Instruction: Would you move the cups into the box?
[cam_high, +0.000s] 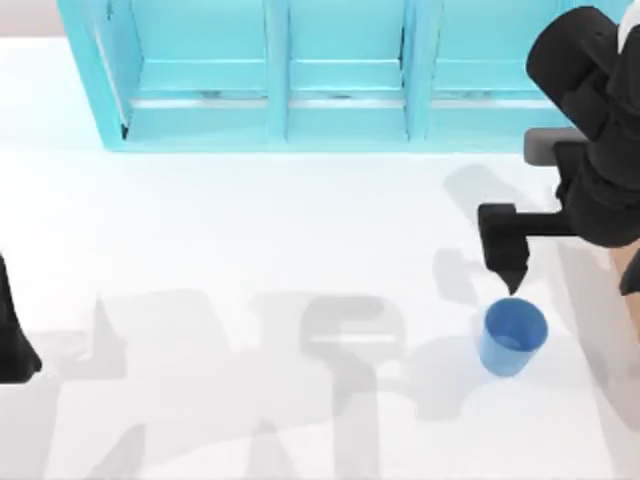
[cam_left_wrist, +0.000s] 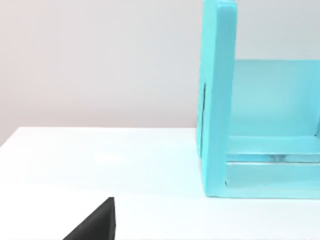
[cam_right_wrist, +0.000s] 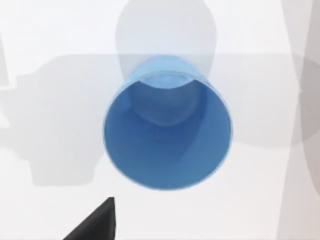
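Right gripper (cam_high: 512, 283), right side of top view: one dark fingertip just above the blue cup's (cam_high: 513, 336) rim, contact unclear; opening cannot be told. Cup upright on the white table (cam_high: 250, 220), lower right. Left arm (cam_high: 14, 335) parked at left edge.

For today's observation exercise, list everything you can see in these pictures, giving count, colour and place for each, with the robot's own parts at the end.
blue cup: one, plain blue, tapered, upright and open-topped, on the table at the top view's right, near the front.
shelf unit: one, turquoise, three bays, along the back of the table.
box: one, tan; a sliver shows at the top view's right edge, behind the right arm.
table: one, white, under everything.
left arm: one, black, parked at the top view's left edge.
right claw: one, black, poised just above and behind the blue cup, not touching it.
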